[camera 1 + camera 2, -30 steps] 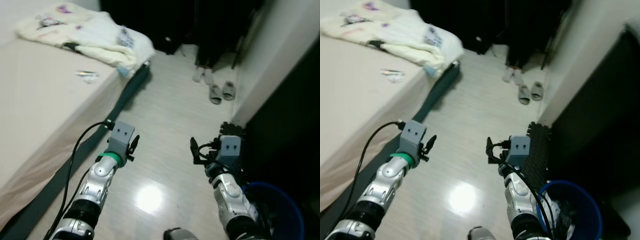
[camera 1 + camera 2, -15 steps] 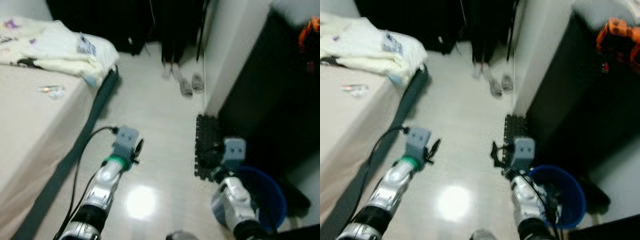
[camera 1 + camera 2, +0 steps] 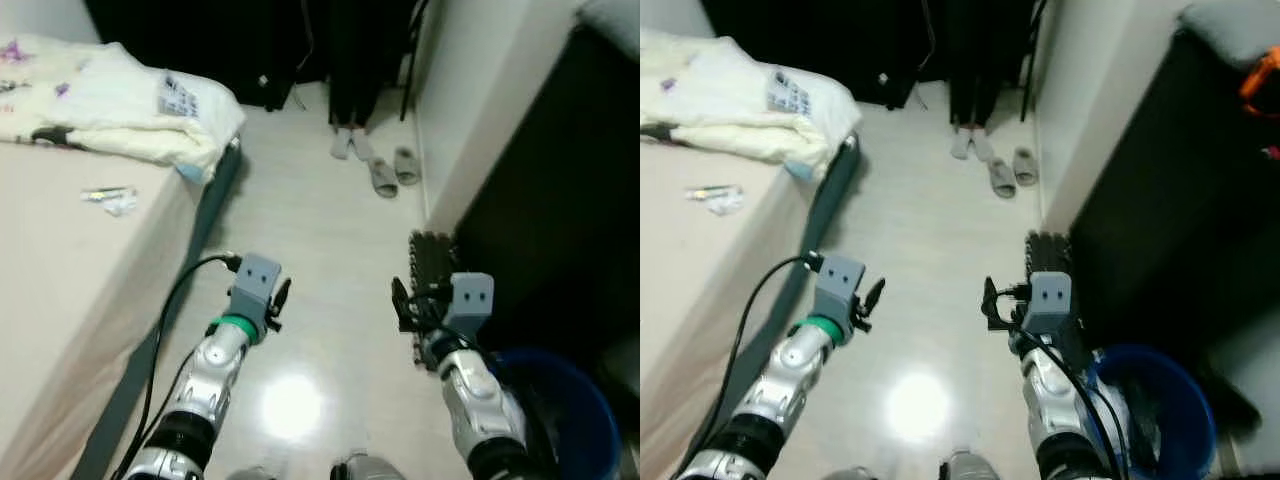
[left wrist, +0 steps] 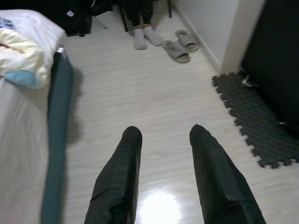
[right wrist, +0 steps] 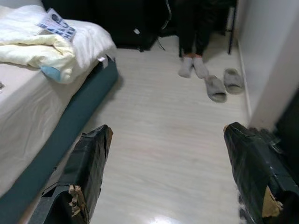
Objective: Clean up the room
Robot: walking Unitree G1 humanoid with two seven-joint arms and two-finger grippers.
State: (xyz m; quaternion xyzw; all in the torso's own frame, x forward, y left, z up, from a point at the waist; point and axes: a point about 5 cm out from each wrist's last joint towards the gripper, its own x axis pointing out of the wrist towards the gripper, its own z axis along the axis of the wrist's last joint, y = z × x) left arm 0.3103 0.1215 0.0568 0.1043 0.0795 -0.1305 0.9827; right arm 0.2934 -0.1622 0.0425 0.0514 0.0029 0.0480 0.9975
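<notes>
Searching looks like the step in hand: both arms are held out over the pale floor (image 3: 320, 250) and nothing is carried. Left gripper (image 4: 161, 135) has its fingers parted and empty; right gripper (image 5: 163, 135) is spread wide, empty too. Likely litter is a small wrapper (image 3: 110, 198) on the bed (image 3: 70, 280), well apart from either gripper, with a blue bin (image 3: 1160, 400) by the right arm. Grey slippers (image 3: 392, 172) lie further along the floor. Next move probably calls for turning left to the bed and reaching for the wrapper
</notes>
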